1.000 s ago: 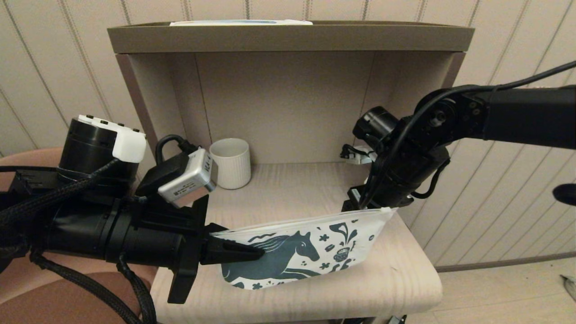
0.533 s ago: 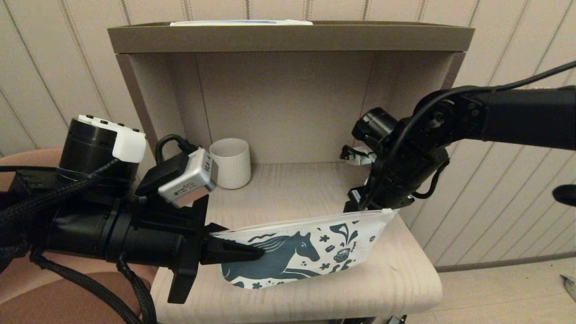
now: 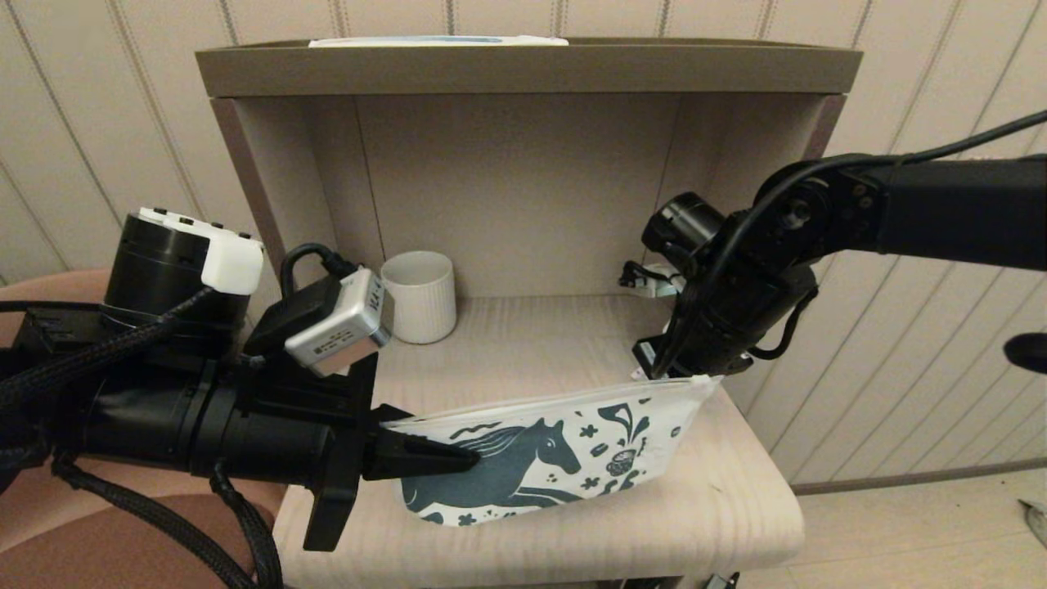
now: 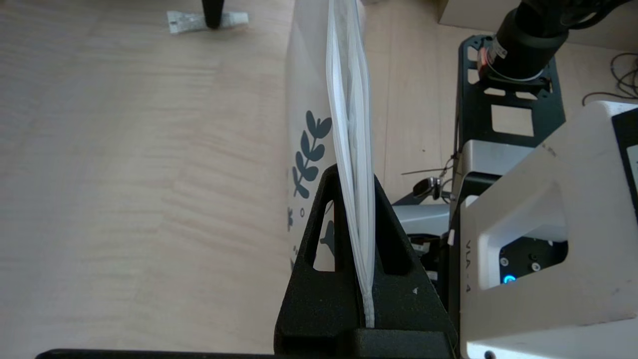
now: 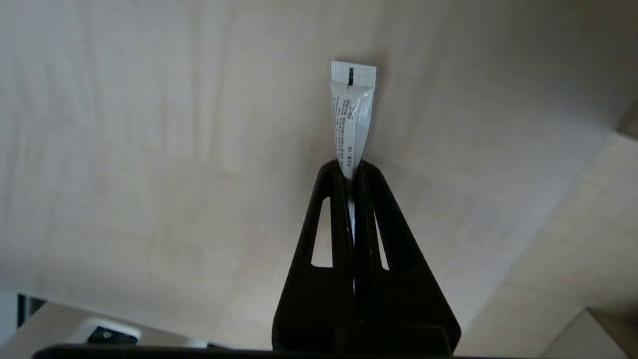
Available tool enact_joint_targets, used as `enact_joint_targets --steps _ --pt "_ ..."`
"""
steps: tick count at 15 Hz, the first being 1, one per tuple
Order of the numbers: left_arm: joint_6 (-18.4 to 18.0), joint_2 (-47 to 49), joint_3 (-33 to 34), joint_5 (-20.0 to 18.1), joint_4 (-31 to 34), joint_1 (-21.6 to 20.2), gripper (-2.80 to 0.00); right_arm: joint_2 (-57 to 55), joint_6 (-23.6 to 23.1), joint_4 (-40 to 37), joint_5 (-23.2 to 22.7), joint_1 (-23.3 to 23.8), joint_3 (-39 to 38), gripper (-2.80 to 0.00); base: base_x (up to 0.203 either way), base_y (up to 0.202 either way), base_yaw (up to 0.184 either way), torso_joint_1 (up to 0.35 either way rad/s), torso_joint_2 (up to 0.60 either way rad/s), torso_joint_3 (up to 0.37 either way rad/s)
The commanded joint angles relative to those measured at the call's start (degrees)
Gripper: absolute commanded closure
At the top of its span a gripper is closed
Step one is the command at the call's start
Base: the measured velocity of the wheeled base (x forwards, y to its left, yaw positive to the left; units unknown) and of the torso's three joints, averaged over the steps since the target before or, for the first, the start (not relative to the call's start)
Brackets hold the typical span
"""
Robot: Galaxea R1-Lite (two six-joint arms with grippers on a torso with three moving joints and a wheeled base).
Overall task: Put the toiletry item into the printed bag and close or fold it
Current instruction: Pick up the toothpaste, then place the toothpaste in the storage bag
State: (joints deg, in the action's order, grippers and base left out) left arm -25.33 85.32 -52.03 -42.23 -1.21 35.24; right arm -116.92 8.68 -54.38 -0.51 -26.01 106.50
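Observation:
The printed bag (image 3: 556, 458), white with a dark teal horse, stands on edge across the front of the table. My left gripper (image 3: 458, 458) is shut on its left end, and the bag's top edge (image 4: 349, 99) runs out from between the fingers (image 4: 394, 239). Behind the bag's right end, my right gripper (image 5: 353, 167) points down at the table and is shut on the toiletry item (image 5: 351, 114), a slim white tube with a crimped end. In the left wrist view the tube (image 4: 229, 19) lies flat on the table under a black finger (image 4: 212, 12).
A ribbed white mug (image 3: 419, 294) stands at the back left inside the open beige shelf unit (image 3: 523, 69). The right arm (image 3: 941, 213) reaches in from the right over the table edge (image 3: 761, 523). A pinkish seat (image 3: 98, 540) sits at the front left.
The right gripper has gone from open to shut on the tube, and its wrist has stayed in place. The left gripper and the bag have stayed put.

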Motion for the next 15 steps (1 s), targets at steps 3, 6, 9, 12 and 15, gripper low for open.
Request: enact_joint_targets --steps 3,6,9,12,15 --pt "-0.2 0.0 0.1 -0.2 0.0 0.0 0.0 0.5 0.1 -0.3 0.0 0.0 0.1 0.0 0.0 0.0 0.0 0.0 0.0 0.0" --pt "-0.9 0.6 0.6 0.2 -0.1 0.0 0.0 2.8 0.1 -0.3 -0.1 0.2 0.9 0.0 0.0 0.0 0.0 0.0 0.0 0.0" --pt "-2.2 1.0 0.9 0.5 -0.1 0.0 0.0 7.7 -0.1 0.9 -0.1 0.6 1.6 0.0 0.0 0.0 0.0 0.0 0.0 0.0" --pt "-2.4 1.3 1.0 2.8 -0.1 0.4 0.0 13.1 -0.3 1.9 -0.9 -0.2 1.6 0.0 0.0 0.0 0.0 0.0 0.0 0.0" --pt "-4.1 2.4 4.5 11.0 -7.3 3.2 0.0 16.8 0.0 4.3 -2.0 -3.5 1.5 0.0 0.0 0.0 0.0 0.0 0.0 0.0"
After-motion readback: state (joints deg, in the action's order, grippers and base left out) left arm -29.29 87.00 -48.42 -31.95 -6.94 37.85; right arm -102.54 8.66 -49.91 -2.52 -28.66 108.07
